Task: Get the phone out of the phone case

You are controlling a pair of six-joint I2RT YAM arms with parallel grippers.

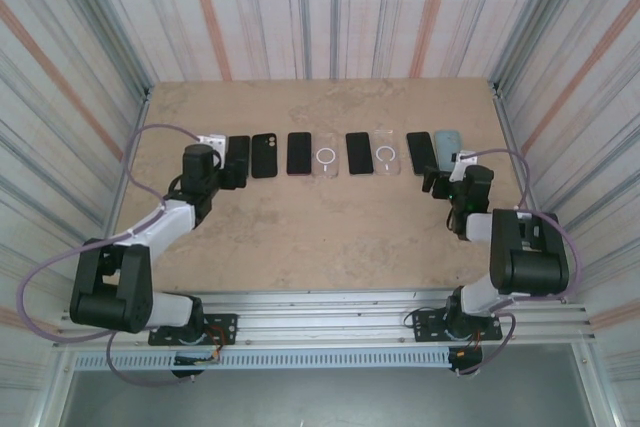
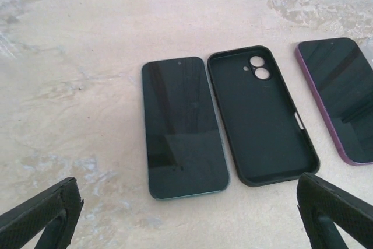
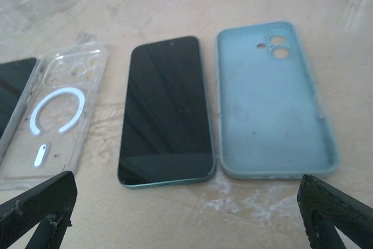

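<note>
A dark phone (image 2: pixel 183 126) lies screen up on the table, just left of an empty black phone case (image 2: pixel 262 115). My left gripper (image 2: pixel 186 225) hovers open on the near side of this pair, its fingers (image 2: pixel 41 214) wide apart with nothing between them. In the right wrist view another dark phone (image 3: pixel 166 112) lies beside an empty light blue case (image 3: pixel 271 100). My right gripper (image 3: pixel 186 220) is open and empty in front of them. From above, the left gripper (image 1: pixel 236 175) and right gripper (image 1: pixel 440 182) stand at the two ends of the row.
Along the middle of the row lie a phone (image 1: pixel 299 153), a clear case (image 1: pixel 326 156), a phone (image 1: pixel 359 153) and a clear case (image 1: pixel 386 155). A purple-edged phone (image 2: pixel 341 97) lies right of the black case. Striped walls enclose the table (image 1: pixel 320 237).
</note>
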